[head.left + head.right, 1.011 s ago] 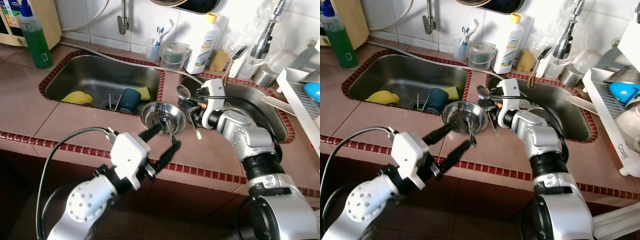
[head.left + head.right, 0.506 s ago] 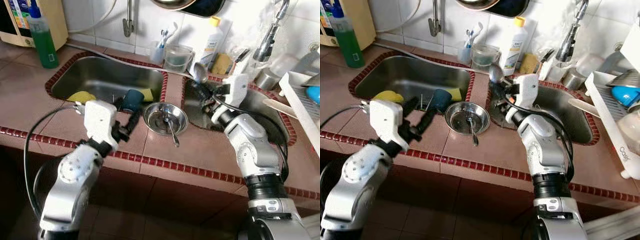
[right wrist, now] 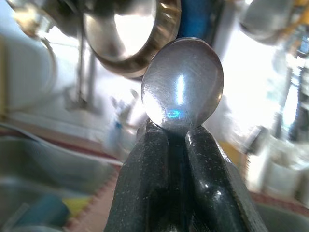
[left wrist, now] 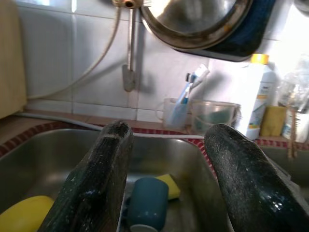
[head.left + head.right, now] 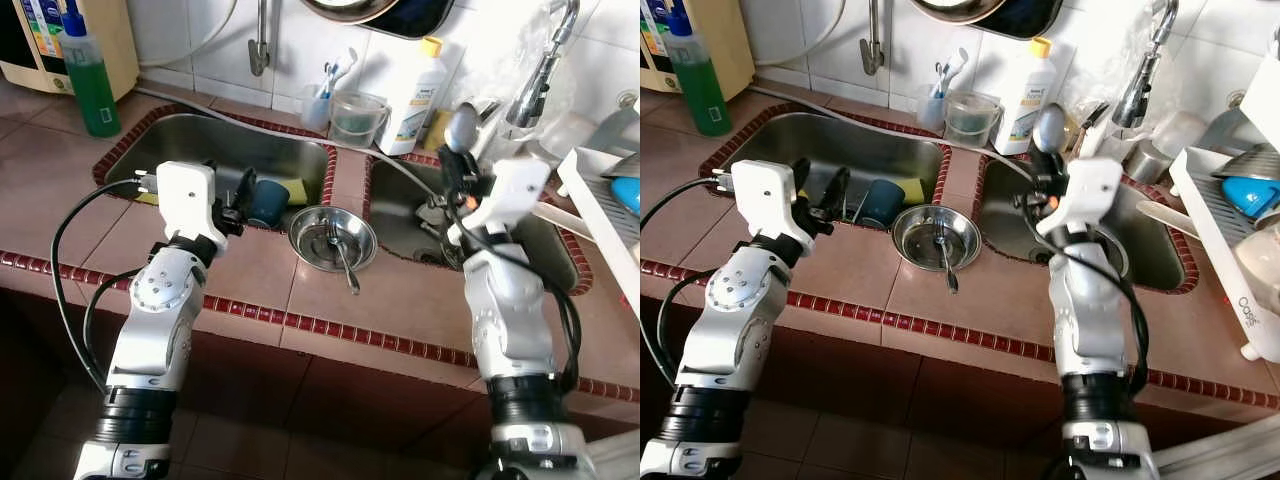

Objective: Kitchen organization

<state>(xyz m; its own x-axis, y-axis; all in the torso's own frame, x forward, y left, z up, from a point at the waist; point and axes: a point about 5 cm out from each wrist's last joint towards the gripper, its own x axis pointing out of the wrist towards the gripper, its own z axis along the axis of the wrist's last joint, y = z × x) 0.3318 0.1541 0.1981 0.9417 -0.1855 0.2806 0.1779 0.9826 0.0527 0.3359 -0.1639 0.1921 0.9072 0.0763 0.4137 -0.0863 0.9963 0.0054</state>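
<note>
My right gripper (image 5: 452, 170) is shut on a steel spoon (image 5: 461, 127), bowl upward, held above the right sink basin (image 5: 545, 235); in the right wrist view the spoon (image 3: 182, 86) sticks out from between the fingers (image 3: 145, 169). A small steel bowl (image 5: 332, 237) with a utensil (image 5: 343, 262) lying in it sits on the tiled counter between the basins. My left gripper (image 5: 238, 190) stands open at the near rim of the left sink basin (image 5: 200, 150), pointing at a blue cup (image 4: 148, 204) lying on its side beside a yellow sponge (image 4: 170, 185).
A yellow object (image 4: 24, 217) lies in the left basin. A green bottle (image 5: 88, 75), a toothbrush cup (image 5: 318, 105), a clear container (image 5: 356, 115) and a white bottle (image 5: 416, 80) line the back wall. A faucet (image 5: 535, 75) and a dish rack (image 5: 610, 200) stand at right.
My right gripper has lifted the spoon up and to the right, over the right basin. My left gripper has drawn back to the left basin's rim. The camera has shifted slightly.
</note>
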